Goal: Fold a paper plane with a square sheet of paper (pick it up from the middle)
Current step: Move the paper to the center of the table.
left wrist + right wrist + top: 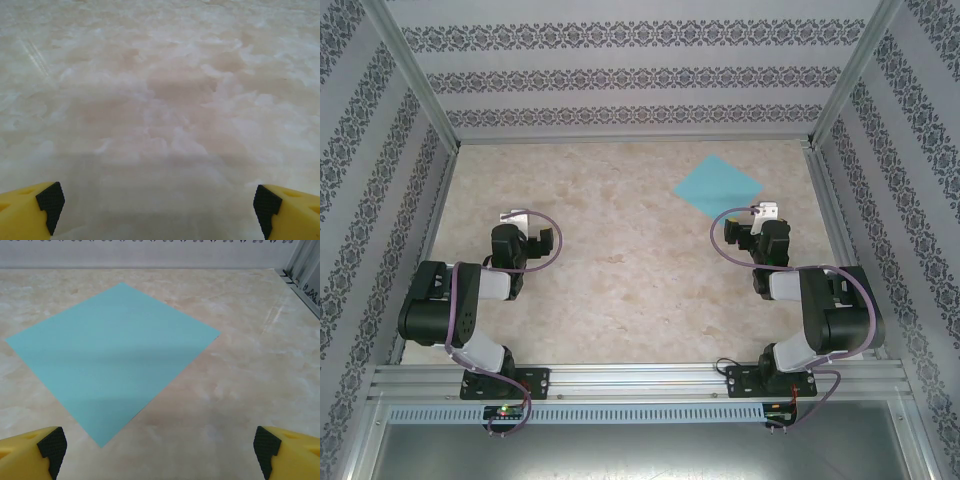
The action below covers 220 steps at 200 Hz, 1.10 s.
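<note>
The square sheet of paper lies flat on the marble table at the back right, turquoise side up, turned like a diamond. In the right wrist view the sheet spreads ahead and to the left of my right gripper, whose yellow fingers stand wide apart with nothing between them. From above, the right gripper sits just short of the sheet's near corner. My left gripper rests at the left, far from the paper; in its wrist view the left gripper is open over bare tabletop.
Patterned walls and aluminium rails close in the table on the back and both sides. The arm bases are bolted to the near rail. Bare marble surface stretches between the two arms.
</note>
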Each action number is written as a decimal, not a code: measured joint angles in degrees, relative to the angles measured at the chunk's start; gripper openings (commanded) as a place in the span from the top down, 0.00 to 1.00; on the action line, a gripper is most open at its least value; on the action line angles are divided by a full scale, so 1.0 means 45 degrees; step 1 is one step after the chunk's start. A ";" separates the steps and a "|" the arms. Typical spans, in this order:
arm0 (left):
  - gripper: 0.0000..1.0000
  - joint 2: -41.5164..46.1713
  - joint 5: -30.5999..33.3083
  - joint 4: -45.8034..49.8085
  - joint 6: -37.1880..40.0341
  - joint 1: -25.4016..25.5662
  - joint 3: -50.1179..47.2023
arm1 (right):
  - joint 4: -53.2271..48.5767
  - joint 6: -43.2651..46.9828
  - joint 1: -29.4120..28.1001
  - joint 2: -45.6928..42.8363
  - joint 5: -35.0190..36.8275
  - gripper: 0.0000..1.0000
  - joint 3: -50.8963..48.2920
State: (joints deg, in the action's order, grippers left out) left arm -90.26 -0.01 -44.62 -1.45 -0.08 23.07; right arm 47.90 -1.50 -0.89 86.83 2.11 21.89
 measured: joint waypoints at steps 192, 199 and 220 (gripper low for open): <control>0.00 0.2171 -0.0408 0.1987 0.0083 0.0005 0.0573 | -0.1719 -0.0005 0.0092 -0.2414 -0.0709 0.02 0.0141; 0.00 0.2642 -0.0359 0.2463 0.0010 0.0005 0.0889 | -0.2322 -0.0063 0.0092 -0.3055 -0.0840 0.02 0.0335; 0.00 0.3677 -0.0486 0.4036 -0.0515 0.0029 0.2152 | -0.4056 -0.0724 0.0073 -0.4498 -0.1443 0.02 0.1307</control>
State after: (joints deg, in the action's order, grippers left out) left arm -73.71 -2.20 -26.46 -3.77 0.05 32.75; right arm 29.65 -4.75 -0.56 66.59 -4.38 27.77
